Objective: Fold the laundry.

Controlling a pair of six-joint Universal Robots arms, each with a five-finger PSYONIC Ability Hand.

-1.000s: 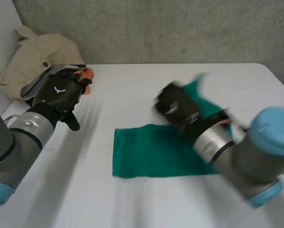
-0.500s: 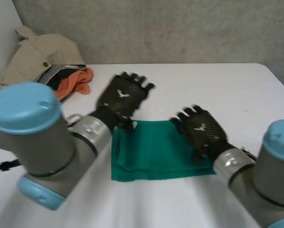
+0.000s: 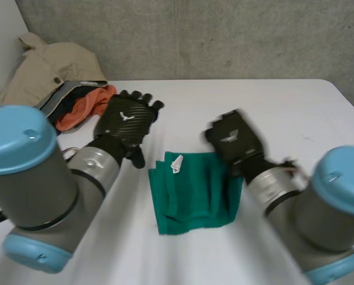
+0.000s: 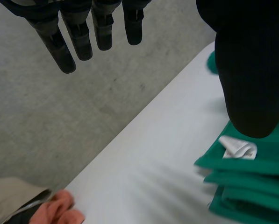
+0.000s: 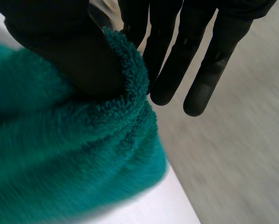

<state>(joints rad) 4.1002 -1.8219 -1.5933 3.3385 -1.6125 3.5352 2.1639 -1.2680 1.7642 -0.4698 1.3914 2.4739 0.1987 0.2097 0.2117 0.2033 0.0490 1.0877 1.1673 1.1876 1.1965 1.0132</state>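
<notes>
A white table stands before a grey wall, seen from above. A green towel lies near the centre of the frame, a little below the middle. It is bunched into lengthwise folds, and a small white tag shows at its upper left corner.

The robot's left hand is left of centre, above and to the left of the towel and apart from it. The back of the hand faces the camera. In the left wrist view its fingers hang straight and slightly spread at the upper left of the frame, holding nothing. Its thumb fills the upper right, above the tagged corner of the towel at the lower right.

The right hand is right of centre, at the towel's upper right edge, where the cloth rises toward it. In the right wrist view the towel fills the lower left of the frame. Its fuzzy edge is pinched between the thumb and the nearest of the straight fingers, and the other fingers reach past the edge.

In the upper left of the head view a pile of laundry rests on the table: a beige garment, a dark grey-edged item and an orange cloth. The orange cloth lies near the left hand's fingertips.
</notes>
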